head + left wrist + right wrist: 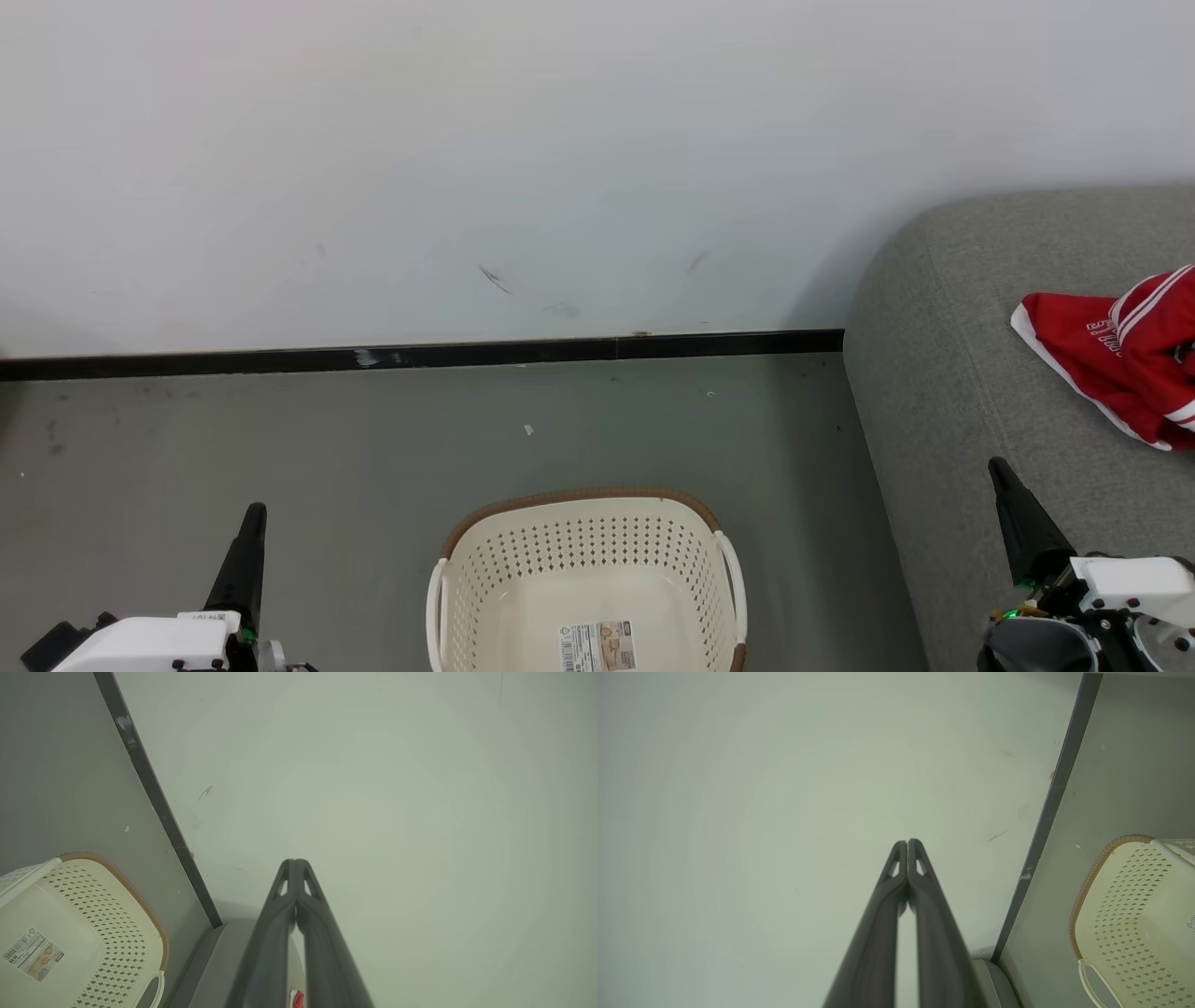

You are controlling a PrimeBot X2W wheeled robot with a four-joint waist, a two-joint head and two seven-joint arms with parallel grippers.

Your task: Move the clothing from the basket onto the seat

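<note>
The basket (588, 551), lower centre, was noted empty where visible; the clothing (1111, 364) was found heaped on the seat (952, 373) at the right edge. The left gripper (253, 515) and right gripper (1000, 469) were seen pressed shut, nothing held. The transfer was judged not yet done, with the clothing still to be moved.

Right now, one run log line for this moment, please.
basket: no clothing seen inside | clothing: lying on seat | left fingers: shut | right fingers: shut

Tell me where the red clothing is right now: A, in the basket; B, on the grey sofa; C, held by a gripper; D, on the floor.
B: the red clothing lies on the grey sofa, and the basket shows just its bare bottom with a label.
</note>
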